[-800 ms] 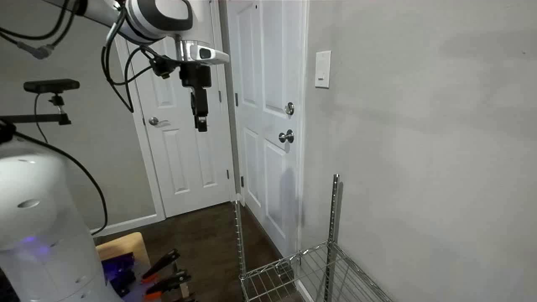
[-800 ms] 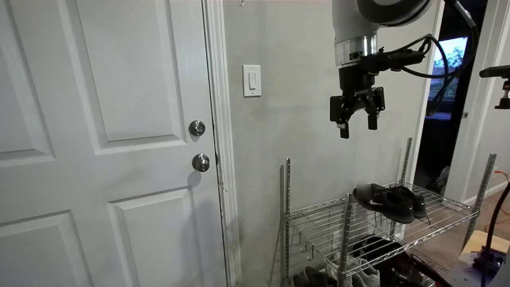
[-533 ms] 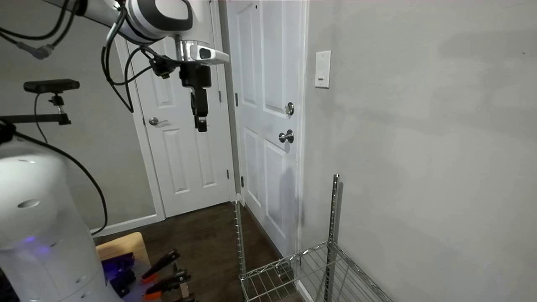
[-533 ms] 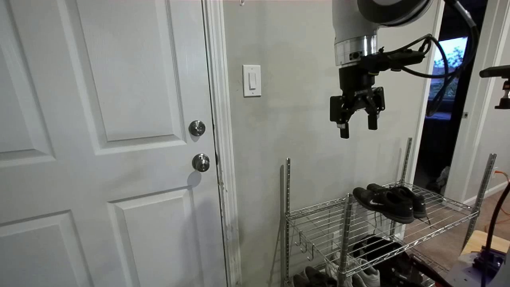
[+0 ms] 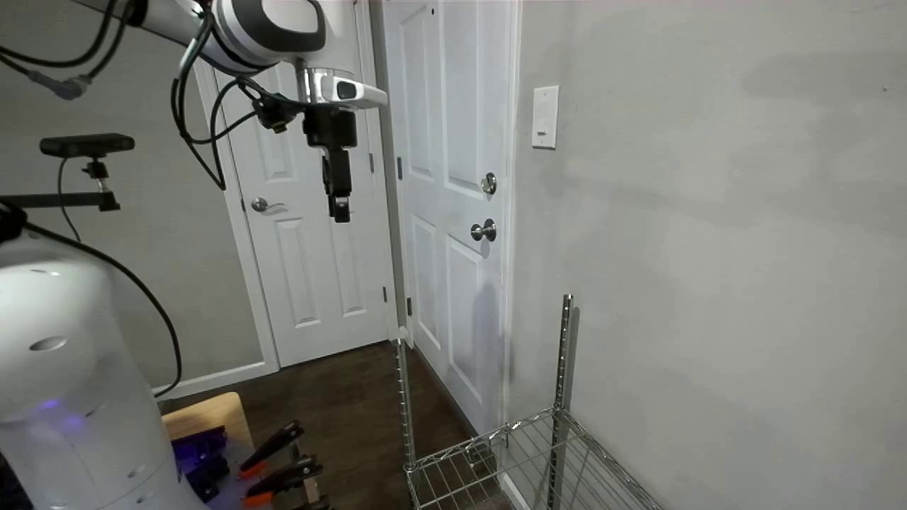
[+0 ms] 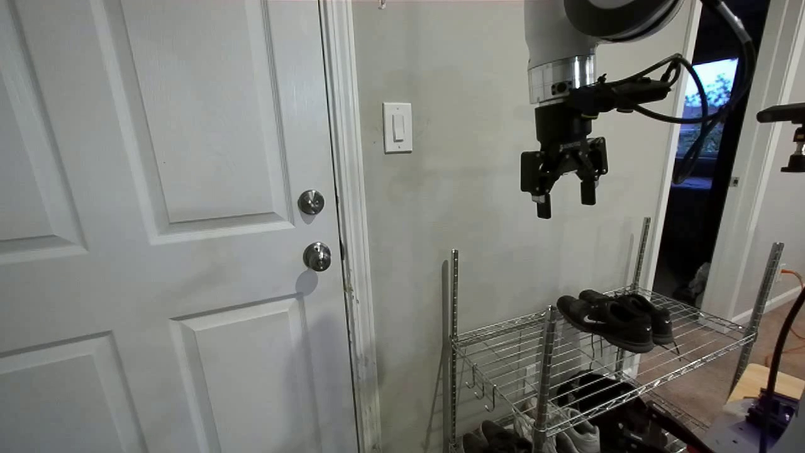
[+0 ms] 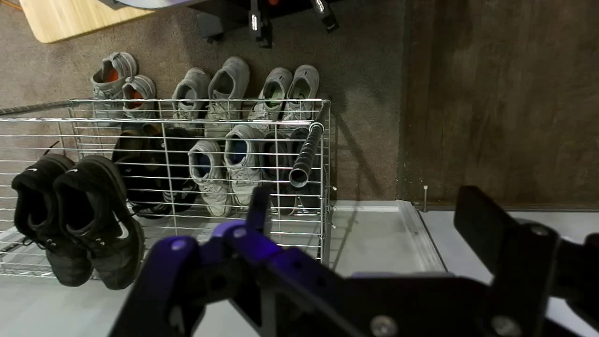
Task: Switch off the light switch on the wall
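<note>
One light switch [image 6: 398, 128], two white doors [image 5: 450, 205], one rack [image 6: 546, 365], two upper shoes [image 6: 605, 322]; lower shoes [image 7: 216, 199] perhaps twelve, partly hidden.

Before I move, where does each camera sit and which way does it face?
An exterior view: near the robot's base, looking along the wall toward white doors; base, arm, claw show.
An exterior view: across from the wall, facing the light switch; arm's end and claw show.
Wrist view: on the wrist, looking down at wire rack and floor; claw fingers show.
Both exterior views share light switch, wire rack and claw.
</note>
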You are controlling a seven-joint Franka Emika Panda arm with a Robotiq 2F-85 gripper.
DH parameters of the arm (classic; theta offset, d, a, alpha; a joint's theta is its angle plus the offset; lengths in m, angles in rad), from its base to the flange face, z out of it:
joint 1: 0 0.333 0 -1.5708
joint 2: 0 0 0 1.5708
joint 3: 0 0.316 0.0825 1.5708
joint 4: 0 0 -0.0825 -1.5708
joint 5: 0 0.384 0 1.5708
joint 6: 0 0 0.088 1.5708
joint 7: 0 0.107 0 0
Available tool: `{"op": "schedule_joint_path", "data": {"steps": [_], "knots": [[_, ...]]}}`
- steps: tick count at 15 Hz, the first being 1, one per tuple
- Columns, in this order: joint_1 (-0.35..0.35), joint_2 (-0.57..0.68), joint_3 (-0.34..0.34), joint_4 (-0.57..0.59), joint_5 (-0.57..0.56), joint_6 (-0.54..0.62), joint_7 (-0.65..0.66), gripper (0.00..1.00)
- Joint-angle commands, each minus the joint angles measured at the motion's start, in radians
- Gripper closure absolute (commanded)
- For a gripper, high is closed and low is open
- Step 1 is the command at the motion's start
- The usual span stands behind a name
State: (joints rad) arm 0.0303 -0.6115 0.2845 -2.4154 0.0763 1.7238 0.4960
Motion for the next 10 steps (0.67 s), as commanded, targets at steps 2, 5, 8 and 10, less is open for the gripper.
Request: {"op": "schedule_joint_path", "data": {"steps": [2,5,8,10], "knots": [[0.01,0.015,-0.006,0.007,-0.007,0.004,0.004,0.0],[0.004,0.037,-0.002,0.017,-0.023,0.023,0.009,0.0],[0.001,0.057,-0.005,0.027,-0.035,0.05,0.007,0.0],[0.0,0.066,-0.003,0.032,-0.051,0.083,0.009,0.0]]}}
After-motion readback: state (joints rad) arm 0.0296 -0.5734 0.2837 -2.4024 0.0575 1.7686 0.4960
